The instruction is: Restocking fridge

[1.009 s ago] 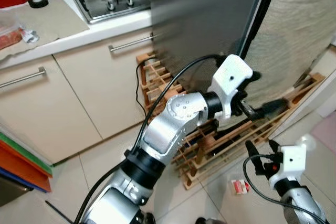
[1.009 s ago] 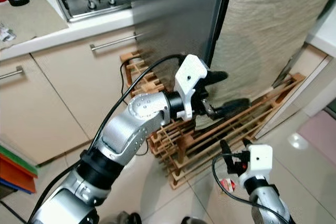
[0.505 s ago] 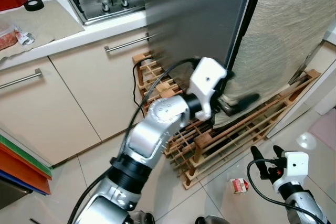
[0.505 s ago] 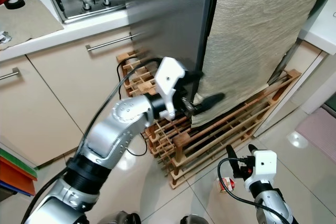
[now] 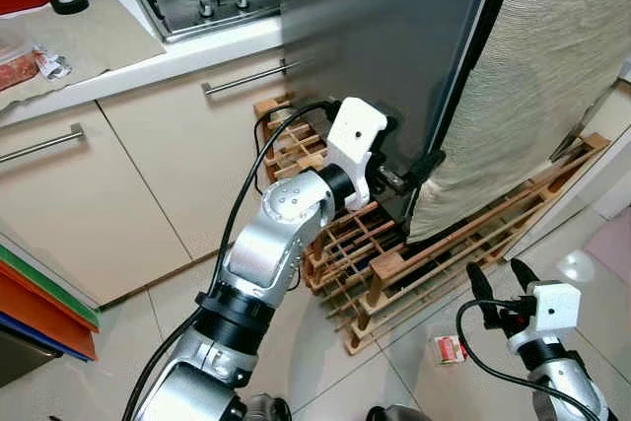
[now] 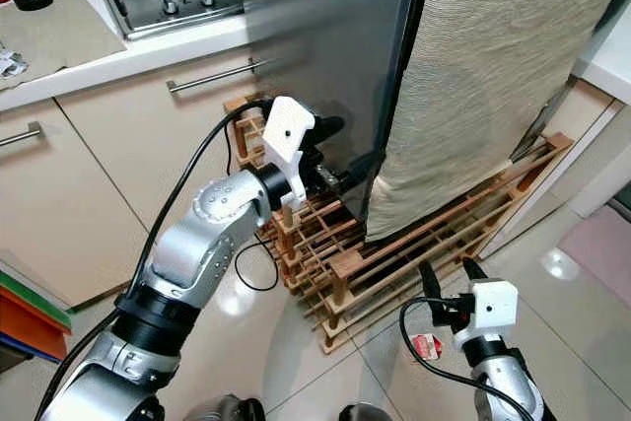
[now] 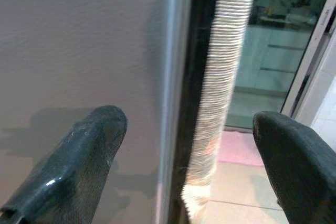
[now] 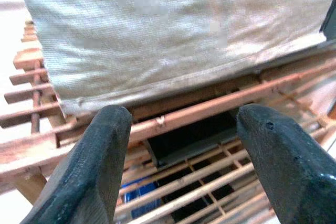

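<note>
At fridge [image 5: 394,36] edge, left gripper [image 5: 409,170] spread; fingertips partly hidden

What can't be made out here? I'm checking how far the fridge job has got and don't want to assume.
- Fridge interior: hidden by its dark door, both eye views.
- Fridge side: draped by the beige cloth.
- Left gripper at the door edge: whether it touches the door is unclear; left wrist view is blurred.
- Small red-and-white carton on the floor: label too small to read.
- Under the wooden rack: partly hidden by slats.
- Right gripper: open, empty.
</note>
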Tool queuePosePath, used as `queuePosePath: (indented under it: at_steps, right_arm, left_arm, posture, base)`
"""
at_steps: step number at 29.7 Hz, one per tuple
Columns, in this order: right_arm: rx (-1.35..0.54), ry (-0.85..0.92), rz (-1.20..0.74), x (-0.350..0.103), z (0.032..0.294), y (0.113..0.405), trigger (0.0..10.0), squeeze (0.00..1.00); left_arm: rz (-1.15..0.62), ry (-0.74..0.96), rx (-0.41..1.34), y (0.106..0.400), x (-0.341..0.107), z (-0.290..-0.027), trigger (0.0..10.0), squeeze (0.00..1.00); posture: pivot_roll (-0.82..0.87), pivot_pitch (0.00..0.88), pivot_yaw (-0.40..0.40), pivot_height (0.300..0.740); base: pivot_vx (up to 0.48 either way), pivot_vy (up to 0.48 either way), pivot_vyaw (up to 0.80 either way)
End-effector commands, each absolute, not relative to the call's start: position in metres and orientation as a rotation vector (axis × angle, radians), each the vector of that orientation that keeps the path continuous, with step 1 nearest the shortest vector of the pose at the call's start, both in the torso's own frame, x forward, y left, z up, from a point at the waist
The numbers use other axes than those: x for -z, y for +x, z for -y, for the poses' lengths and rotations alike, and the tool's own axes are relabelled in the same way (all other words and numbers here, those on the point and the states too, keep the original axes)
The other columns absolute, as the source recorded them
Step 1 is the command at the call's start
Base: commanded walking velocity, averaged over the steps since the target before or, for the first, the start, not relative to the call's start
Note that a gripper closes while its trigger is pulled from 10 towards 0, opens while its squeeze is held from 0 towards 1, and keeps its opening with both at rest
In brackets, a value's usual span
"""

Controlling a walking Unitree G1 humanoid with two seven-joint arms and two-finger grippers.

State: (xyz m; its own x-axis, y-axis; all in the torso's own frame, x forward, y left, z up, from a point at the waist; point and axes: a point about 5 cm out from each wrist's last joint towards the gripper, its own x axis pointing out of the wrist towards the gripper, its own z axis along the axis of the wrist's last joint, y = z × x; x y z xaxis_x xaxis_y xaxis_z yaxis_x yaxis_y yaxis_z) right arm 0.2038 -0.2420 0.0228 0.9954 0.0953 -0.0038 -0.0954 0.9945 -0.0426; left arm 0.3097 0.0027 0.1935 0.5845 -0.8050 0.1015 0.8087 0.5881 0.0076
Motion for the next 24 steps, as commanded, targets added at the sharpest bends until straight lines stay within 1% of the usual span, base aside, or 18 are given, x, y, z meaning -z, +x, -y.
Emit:
queuePosePath:
  at_steps: [1, 2, 3, 4, 14, 19, 24]
  right_arm:
    - [-0.101, -0.053, 0.041, -0.032, 0.245, 0.202, 10.0, 0.01]
    - [-0.101, -0.053, 0.041, -0.032, 0.245, 0.202, 10.0, 0.01]
    - [-0.101, -0.058, 0.069, -0.042, 0.253, 0.199, 10.0, 0.01]
    - [-0.101, -0.059, 0.079, -0.045, 0.255, 0.199, 10.0, 0.01]
    - [-0.096, -0.041, 0.088, -0.047, 0.255, 0.196, 10.0, 0.02]
    - [-0.113, -0.03, 0.079, -0.048, 0.255, 0.199, 10.0, 0.02]
    - [-0.123, -0.027, 0.09, -0.051, 0.253, 0.199, 10.0, 0.02]
  left_arm:
    - [0.113, -0.017, 0.957, 0.31, -0.197, 0.004, 10.0, 0.0]
    - [0.113, -0.017, 0.957, 0.31, -0.197, 0.004, 10.0, 0.0]
    - [0.109, -0.014, 0.966, 0.309, -0.195, 0.009, 10.0, 0.0]
    - [0.106, -0.014, 0.97, 0.309, -0.194, 0.011, 10.0, 0.0]
    - [0.111, -0.028, 0.986, 0.306, -0.194, 0.018, 10.0, 0.0]
    - [0.117, -0.047, 1.013, 0.302, -0.197, 0.029, 10.0, 0.0]
    - [0.126, -0.06, 1.031, 0.299, -0.201, 0.034, 10.0, 0.0]
  posture:
    - [-0.08, 0.053, 0.017, 0.74]
    - [-0.08, 0.053, 0.017, 0.74]
    - [-0.08, 0.054, 0.016, 0.74]
    - [-0.09, 0.056, 0.018, 0.74]
    - [-0.08, 0.062, 0.018, 0.74]
    - [-0.08, 0.068, 0.018, 0.74]
    - [-0.08, 0.072, 0.018, 0.74]
  base:
    - [0.0, 0.0, 0.0]
    - [0.0, 0.0, 0.0]
    - [0.0, 0.0, 0.0]
    - [0.0, 0.0, 0.0]
    - [0.0, 0.0, 0.0]
    - [0.0, 0.0, 0.0]
    - [0.0, 0.0, 0.0]
